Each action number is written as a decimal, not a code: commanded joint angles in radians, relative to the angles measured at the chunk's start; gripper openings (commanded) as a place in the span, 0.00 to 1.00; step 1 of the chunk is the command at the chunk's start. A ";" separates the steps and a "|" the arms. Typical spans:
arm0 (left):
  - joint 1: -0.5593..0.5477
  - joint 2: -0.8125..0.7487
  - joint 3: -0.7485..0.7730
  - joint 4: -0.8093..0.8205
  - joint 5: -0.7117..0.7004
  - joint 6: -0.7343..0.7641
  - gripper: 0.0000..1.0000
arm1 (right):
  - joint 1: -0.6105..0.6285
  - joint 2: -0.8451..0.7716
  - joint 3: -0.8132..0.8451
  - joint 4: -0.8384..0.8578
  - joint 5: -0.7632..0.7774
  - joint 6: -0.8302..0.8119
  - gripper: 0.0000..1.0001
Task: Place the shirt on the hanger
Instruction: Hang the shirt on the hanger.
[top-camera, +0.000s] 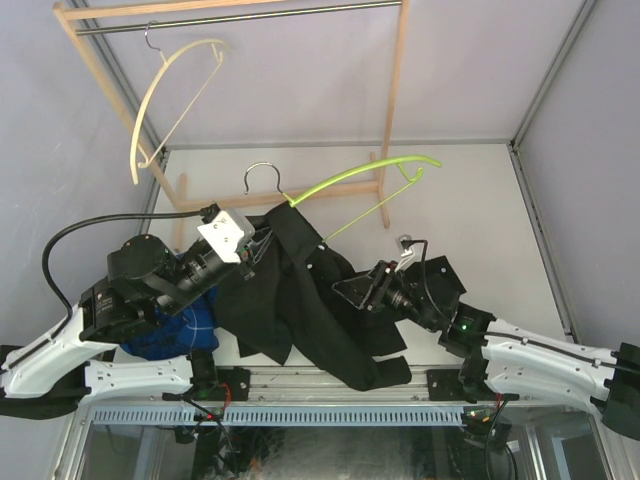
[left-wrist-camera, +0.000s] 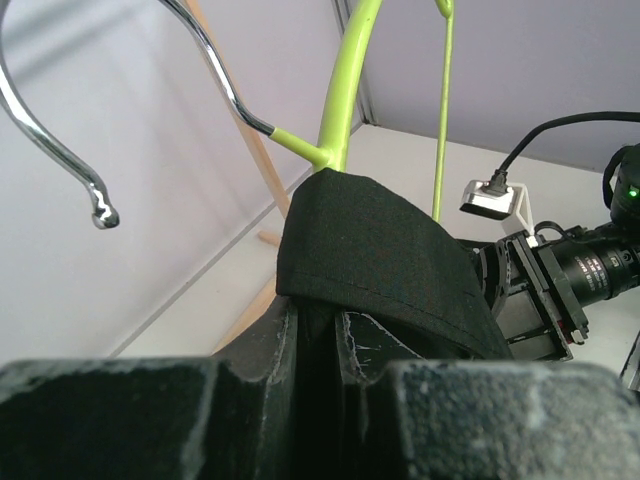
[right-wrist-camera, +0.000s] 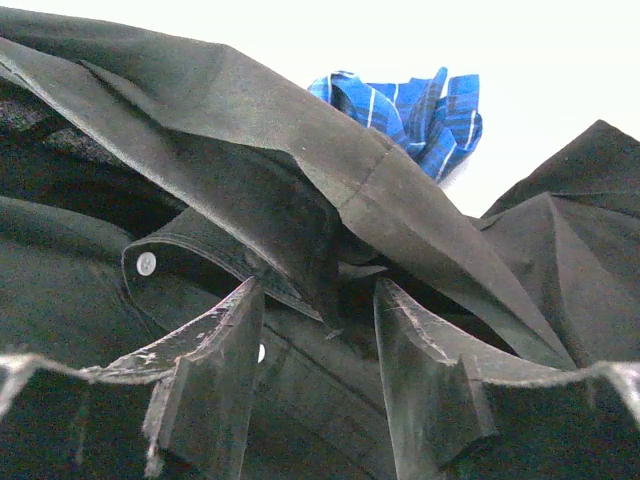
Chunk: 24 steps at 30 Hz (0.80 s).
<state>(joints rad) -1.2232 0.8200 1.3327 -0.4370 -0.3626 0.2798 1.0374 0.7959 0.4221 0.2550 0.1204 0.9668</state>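
Top external view is taken up only in the middle by the white table (top-camera: 480, 200). Above it the black shirt (top-camera: 300, 300) is draped over one shoulder of the lime-green hanger (top-camera: 350, 178), and most of the cloth sags below the hanger toward the arm bases. The hanger is held clear of the table with its other arm bare. The left end effector (left-wrist-camera: 320, 350) is closed on the cloth folded over the hanger's covered shoulder, and the hanger is judged to be clamped beneath it. The right end effector (right-wrist-camera: 318, 300), below the hanger, stands open, and a loose hem hangs unpinched between its fingers. The shirt is judged light, limp and prone to sliding, so it is best taken at the collar or a shoulder seam. A white button (right-wrist-camera: 146, 263) is seen beside that hem.
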 joint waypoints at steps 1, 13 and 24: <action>0.004 -0.001 0.071 0.068 0.005 -0.005 0.00 | 0.012 0.025 -0.001 0.151 -0.030 0.038 0.46; 0.004 -0.010 0.074 0.070 -0.008 -0.002 0.00 | 0.036 0.135 -0.011 0.198 0.005 0.065 0.30; 0.005 -0.027 0.065 0.069 -0.018 -0.001 0.00 | 0.080 0.093 -0.068 0.202 0.116 0.093 0.17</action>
<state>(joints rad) -1.2232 0.8162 1.3331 -0.4389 -0.3641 0.2802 1.0977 0.9241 0.3611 0.4156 0.1703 1.0424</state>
